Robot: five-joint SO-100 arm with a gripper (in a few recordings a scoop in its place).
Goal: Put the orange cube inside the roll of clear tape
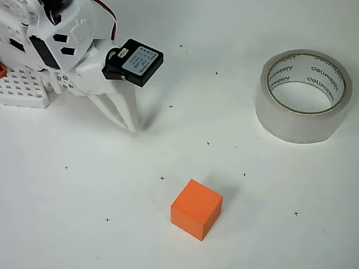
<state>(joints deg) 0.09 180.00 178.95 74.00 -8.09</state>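
**On the white table, reaching for the cube**

Near the upper left of the overhead view, my white two-finger gripper (128,120) points down toward the table (84,235), its fingers drawn together to a near-closed point and holding nothing. Well apart from it, toward the lower middle, sits the small matte bright-orange cube (197,209), resting flat and turned at an angle to the picture's edges. At the upper right lies the wide ring of translucent greyish packing tape (303,95), flat on its side with its hole facing up; green lettering runs around its whitish inner core.

As I judge it, the step in hand is the approach. To do it well, I should spread my fingers first, turn my wrist so they meet two opposite flat faces, then descend straight over the cube's centre before closing.
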